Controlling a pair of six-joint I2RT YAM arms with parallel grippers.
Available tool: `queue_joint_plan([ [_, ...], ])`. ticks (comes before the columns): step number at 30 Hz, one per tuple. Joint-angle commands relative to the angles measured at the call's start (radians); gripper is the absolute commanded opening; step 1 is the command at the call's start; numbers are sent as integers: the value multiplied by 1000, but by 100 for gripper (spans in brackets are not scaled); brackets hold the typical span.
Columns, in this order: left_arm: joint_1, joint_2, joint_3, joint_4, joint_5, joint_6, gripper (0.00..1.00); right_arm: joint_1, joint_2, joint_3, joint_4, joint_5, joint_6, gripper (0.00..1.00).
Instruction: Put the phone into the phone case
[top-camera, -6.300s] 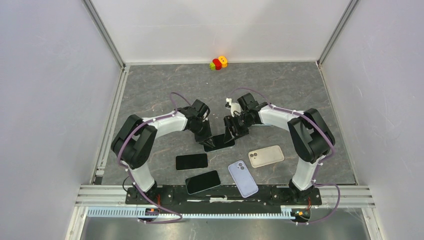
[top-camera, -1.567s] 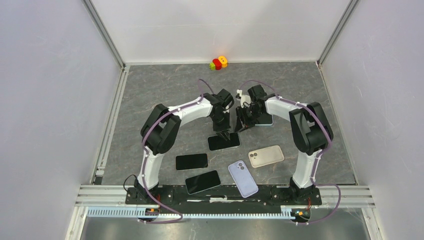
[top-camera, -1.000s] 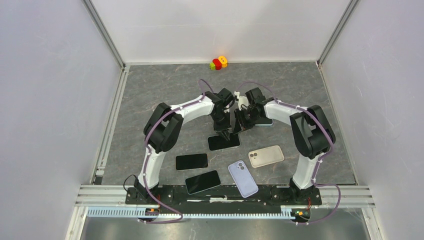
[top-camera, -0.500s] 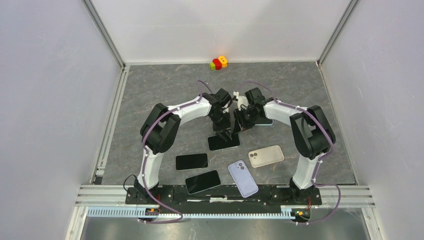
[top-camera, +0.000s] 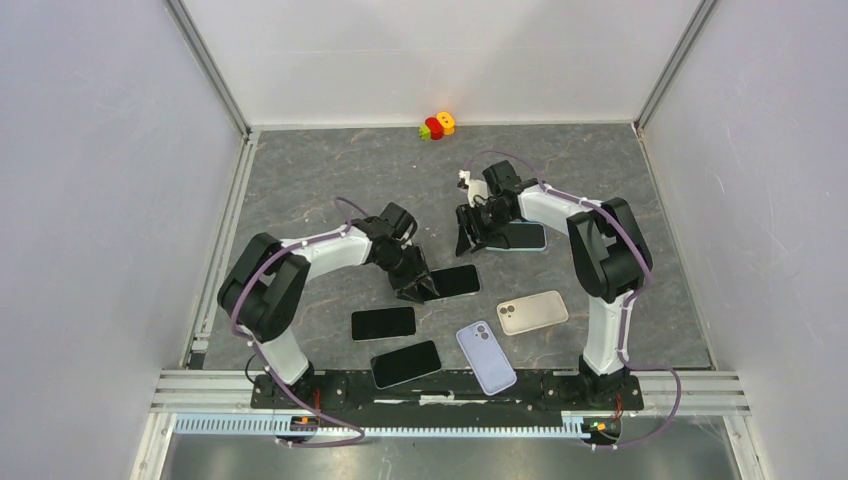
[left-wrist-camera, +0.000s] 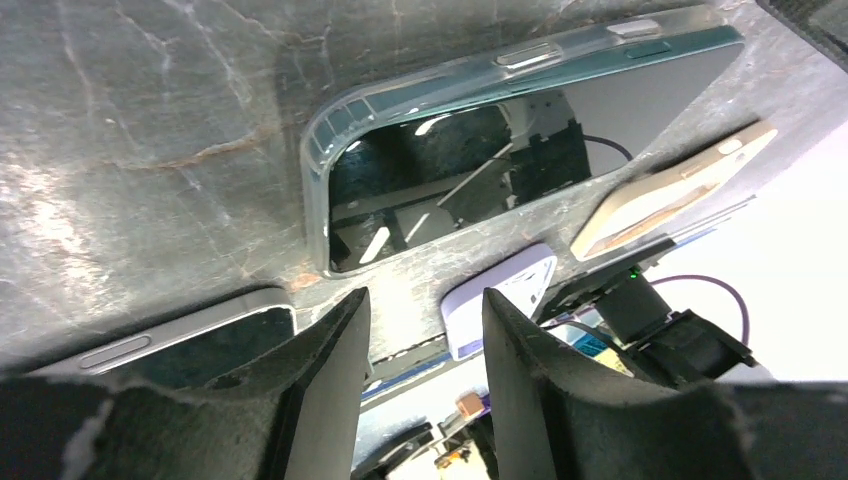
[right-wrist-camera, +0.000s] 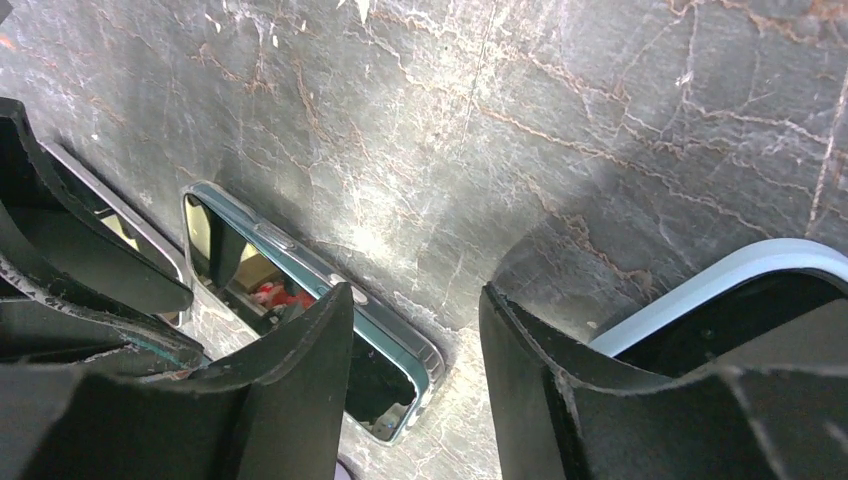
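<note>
A black phone (top-camera: 456, 281) lies screen up at mid-table inside a clear teal-edged case. It also shows in the left wrist view (left-wrist-camera: 470, 170) and the right wrist view (right-wrist-camera: 245, 270). My left gripper (top-camera: 419, 287) is open and empty, low at the phone's left end (left-wrist-camera: 425, 297). My right gripper (top-camera: 466, 240) is open and empty, just beyond the phone's far edge (right-wrist-camera: 415, 293). A light-blue-rimmed case (top-camera: 522, 236) with a dark inside lies right of the right gripper, and its rim shows in the right wrist view (right-wrist-camera: 700, 290).
Two bare black phones (top-camera: 383, 323) (top-camera: 405, 363), a lilac-backed phone (top-camera: 486, 356) and a beige-backed phone (top-camera: 532, 312) lie near the front. A small red, green and orange toy (top-camera: 437, 125) sits at the back wall. White walls enclose the table.
My left arm has swung back to the left and its gripper has dropped from above the phone to the phone's left end. My right gripper has drawn slightly away toward the back.
</note>
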Motion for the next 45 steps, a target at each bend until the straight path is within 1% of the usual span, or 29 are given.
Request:
queue_joint_plan([
  [1,12,-39,-27,100,68,-131,52,-2,46,-13,14,-48,-31,54],
  [4,15,-19,-64,180,49,-172,52,-3,39,-54,17,-69,-32,51],
  [6,25,22,-79,242,49,-195,52,-3,26,-90,25,-87,-28,48],
  [9,49,97,-56,274,45,-180,52,-3,2,-144,29,-107,-19,46],
  [13,108,145,8,265,0,-147,52,-14,-47,-223,54,-141,15,46],
  [16,151,190,83,256,2,-113,52,-23,-73,-279,83,-182,55,47],
  [18,166,230,153,225,15,-78,52,-24,-95,-309,105,-191,75,47],
  [20,170,255,233,156,27,-26,52,-27,-109,-328,111,-185,84,48],
  [23,167,221,273,83,29,28,52,-30,-115,-330,108,-170,84,50],
  [26,163,142,237,20,52,56,52,-35,-110,-310,99,-152,78,51],
  [29,149,41,157,-37,73,57,53,-37,-96,-290,94,-143,74,51],
  [33,122,-50,23,-36,155,-21,54,-40,-69,-257,76,-140,62,52],
  [37,88,-125,-84,16,131,-121,55,-41,-55,-239,72,-138,59,52],
  [40,65,-104,-114,52,117,-170,54,-41,-49,-238,71,-134,59,52],
  [45,32,15,-73,90,103,-172,53,-41,-54,-252,73,-124,58,53],
])
